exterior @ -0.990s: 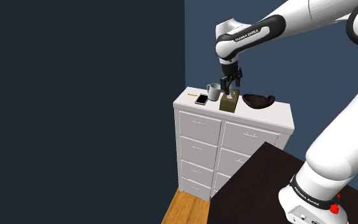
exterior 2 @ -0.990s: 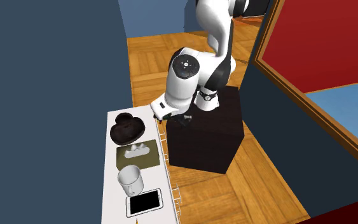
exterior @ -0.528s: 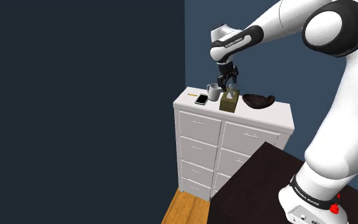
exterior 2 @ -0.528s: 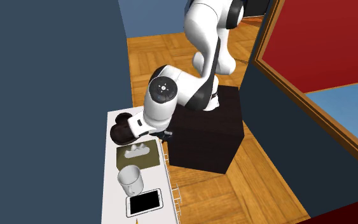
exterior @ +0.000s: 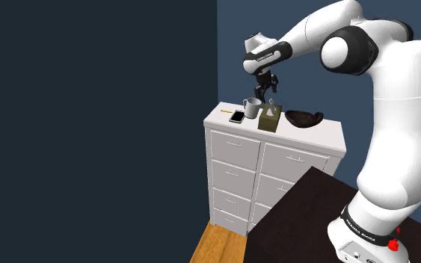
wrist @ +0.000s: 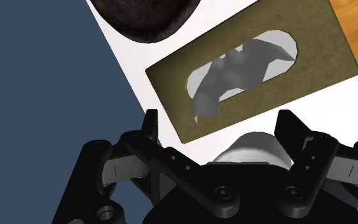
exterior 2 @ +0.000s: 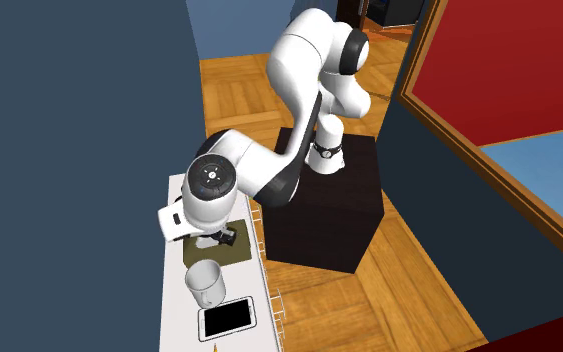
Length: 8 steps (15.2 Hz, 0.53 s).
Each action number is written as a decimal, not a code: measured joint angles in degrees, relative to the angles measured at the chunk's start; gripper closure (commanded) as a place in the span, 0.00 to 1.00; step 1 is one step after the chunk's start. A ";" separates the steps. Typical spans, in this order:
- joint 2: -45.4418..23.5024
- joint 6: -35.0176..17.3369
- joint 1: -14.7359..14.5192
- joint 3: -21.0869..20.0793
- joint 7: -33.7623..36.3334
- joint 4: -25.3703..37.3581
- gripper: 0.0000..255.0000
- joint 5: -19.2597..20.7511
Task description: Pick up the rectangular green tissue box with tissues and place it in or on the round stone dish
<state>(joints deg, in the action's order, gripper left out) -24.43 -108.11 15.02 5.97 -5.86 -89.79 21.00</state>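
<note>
Jaws spread wide and empty hang above the olive-green tissue box [wrist: 311, 44], which stands between a mug [exterior: 252, 108] and the dark dish [exterior: 303, 118] on a drawer chest [exterior: 235, 149]; an off-centre descent risks clipping the mug.

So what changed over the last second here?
The pincer rose a little and swung across the dresser top, from the dish's side to above the tissue box and cup; it is open, holding nothing. The tissue box, dark dish, cup and phone stayed put.
</note>
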 measured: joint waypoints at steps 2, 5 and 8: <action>-1.43 -0.58 0.27 0.22 0.00 1.00 0.00 0.20; -2.21 -2.35 0.73 0.46 0.09 0.16 0.00 0.43; -2.76 -4.20 1.11 0.64 0.30 -1.07 0.00 0.62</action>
<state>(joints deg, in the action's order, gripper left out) -27.20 -112.31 16.13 6.61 -5.56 -90.86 21.61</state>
